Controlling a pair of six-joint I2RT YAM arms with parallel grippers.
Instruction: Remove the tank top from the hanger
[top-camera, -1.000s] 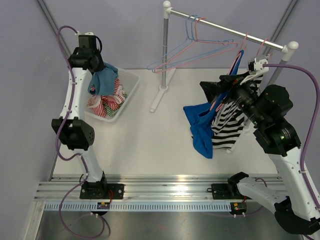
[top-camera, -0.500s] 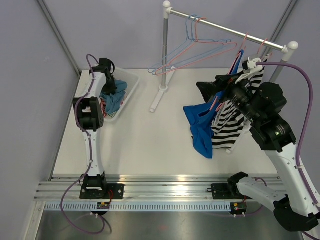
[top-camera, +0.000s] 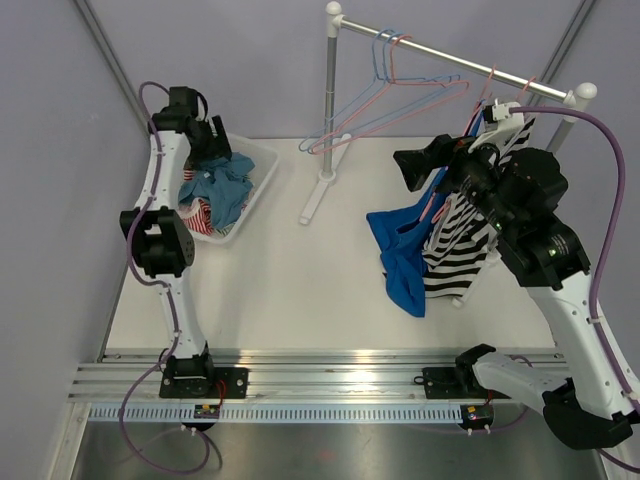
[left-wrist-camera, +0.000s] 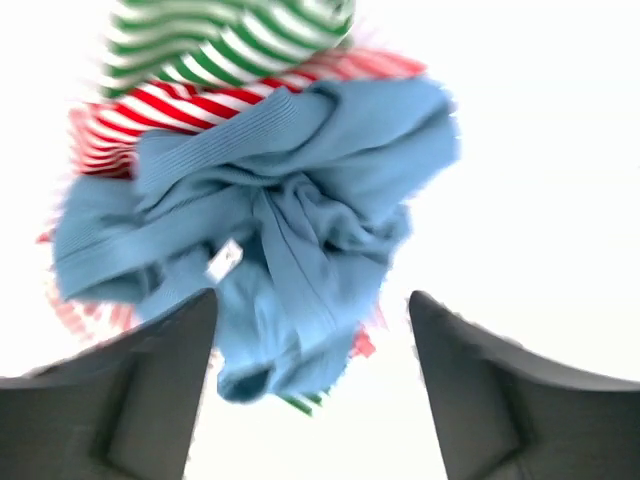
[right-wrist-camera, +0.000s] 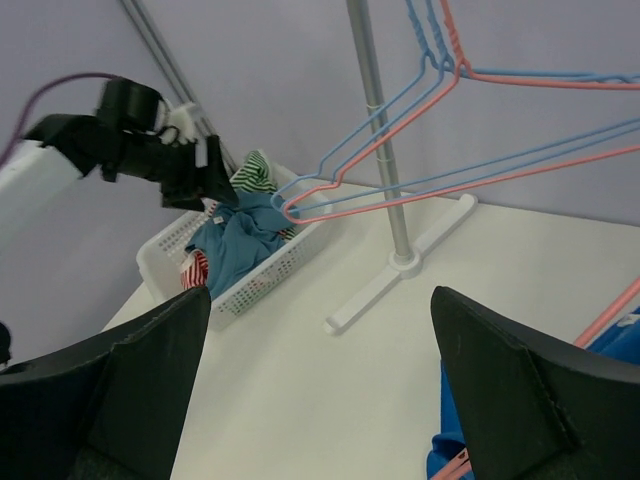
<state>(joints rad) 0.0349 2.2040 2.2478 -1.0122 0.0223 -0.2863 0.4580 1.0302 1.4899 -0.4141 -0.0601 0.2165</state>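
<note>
A light blue tank top (top-camera: 222, 186) lies crumpled in the white basket (top-camera: 258, 158), on top of red-striped and green-striped clothes. My left gripper (top-camera: 206, 140) hovers just above it, open and empty. In the left wrist view the light blue tank top (left-wrist-camera: 270, 210) fills the space below the left gripper (left-wrist-camera: 310, 300). A royal blue tank top (top-camera: 398, 250) and a black-and-white striped top (top-camera: 462, 240) hang on pink hangers (top-camera: 432, 208) at the rail's right end. My right gripper (top-camera: 412, 167) stands open just above the blue one, touching nothing.
Three bare hangers (top-camera: 390, 100), two blue and one pink, hang near the left end of the rail (top-camera: 450, 58). The rack's post and foot (top-camera: 322, 185) stand right of the basket. In the right wrist view the basket (right-wrist-camera: 250, 290) lies far left.
My left gripper dipped into the basket, opened and let go of the light blue tank top, then lifted slightly. My right arm shifted left a little.
</note>
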